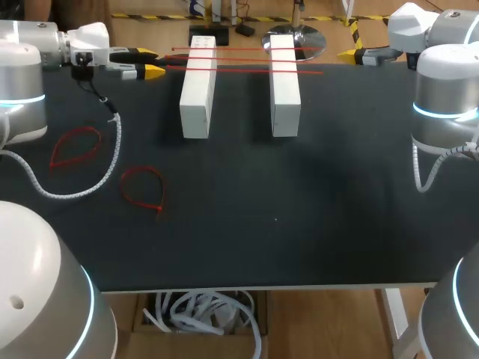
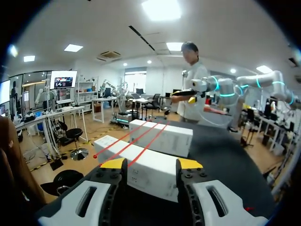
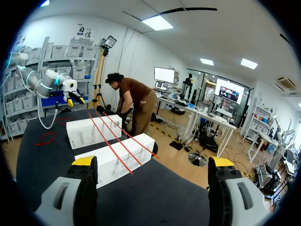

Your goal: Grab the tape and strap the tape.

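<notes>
The left gripper [image 1: 153,63] hangs over the far left corner of the table [image 1: 299,224] with its yellow tips apart and nothing held. Its own wrist view makes that plain: the fingers [image 2: 113,164] stand parted, with both white blocks [image 2: 150,175] showing ahead between them. The right gripper [image 3: 152,162] sits at the far right corner with its tips spread even wider, and it holds nothing either. From above, the right gripper [image 1: 358,55] shows just one yellow tip, so the wide gap is clear only from its wrist.

Between the two grippers, three red tape strips [image 1: 239,60] lie side by side across the tops of two white blocks [image 1: 198,86], bridging the gap between them. Neither gripper touches them.

Each wrist view looks along the strips [image 2: 135,140] [image 3: 120,139] to the other arm beyond the blocks. The head view takes in both closed red loops [image 1: 157,206] lying flat on the table's left side. The right wrist view catches both too [image 3: 47,139].
</notes>
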`<act>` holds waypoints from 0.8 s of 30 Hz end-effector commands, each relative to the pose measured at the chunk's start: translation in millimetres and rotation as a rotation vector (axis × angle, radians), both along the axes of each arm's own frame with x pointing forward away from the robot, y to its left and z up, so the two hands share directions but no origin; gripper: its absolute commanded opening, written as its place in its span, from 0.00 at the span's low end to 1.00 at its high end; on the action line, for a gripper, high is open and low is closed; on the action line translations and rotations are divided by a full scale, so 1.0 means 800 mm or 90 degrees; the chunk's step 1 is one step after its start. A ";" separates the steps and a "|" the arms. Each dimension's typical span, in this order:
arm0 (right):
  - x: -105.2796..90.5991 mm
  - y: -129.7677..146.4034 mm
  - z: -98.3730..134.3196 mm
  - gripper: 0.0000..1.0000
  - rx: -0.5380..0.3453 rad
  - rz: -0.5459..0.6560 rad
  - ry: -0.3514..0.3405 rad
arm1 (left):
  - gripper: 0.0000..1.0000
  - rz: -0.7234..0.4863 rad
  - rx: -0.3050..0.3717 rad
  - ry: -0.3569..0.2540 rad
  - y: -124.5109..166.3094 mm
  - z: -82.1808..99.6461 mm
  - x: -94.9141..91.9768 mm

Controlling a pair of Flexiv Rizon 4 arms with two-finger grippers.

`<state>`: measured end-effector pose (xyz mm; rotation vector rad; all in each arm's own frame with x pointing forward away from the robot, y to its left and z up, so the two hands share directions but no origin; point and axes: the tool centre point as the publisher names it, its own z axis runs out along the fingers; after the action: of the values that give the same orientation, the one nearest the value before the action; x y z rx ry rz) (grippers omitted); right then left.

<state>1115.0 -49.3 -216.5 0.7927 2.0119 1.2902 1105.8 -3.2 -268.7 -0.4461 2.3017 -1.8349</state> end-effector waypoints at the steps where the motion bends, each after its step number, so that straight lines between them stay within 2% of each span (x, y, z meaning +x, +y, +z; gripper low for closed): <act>1: -0.001 0.000 0.000 1.00 0.000 0.000 0.000 | 0.44 -0.024 -0.003 0.004 0.000 -0.009 0.014; 11: -0.001 0.000 0.000 1.00 0.000 0.000 0.000 | 0.42 -0.049 -0.006 0.001 0.000 -0.022 0.032; 14: -0.001 0.000 0.000 1.00 0.000 0.000 0.000 | 0.36 -0.056 -0.008 0.001 0.001 -0.025 0.038; 24: -0.001 0.000 0.000 1.00 0.000 0.000 0.000 | 0.40 -0.080 -0.015 0.003 0.005 -0.035 0.054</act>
<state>1115.0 -49.4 -216.5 0.7927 2.0119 1.2902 1140.6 -0.5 -291.6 -0.3661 2.3363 -1.8716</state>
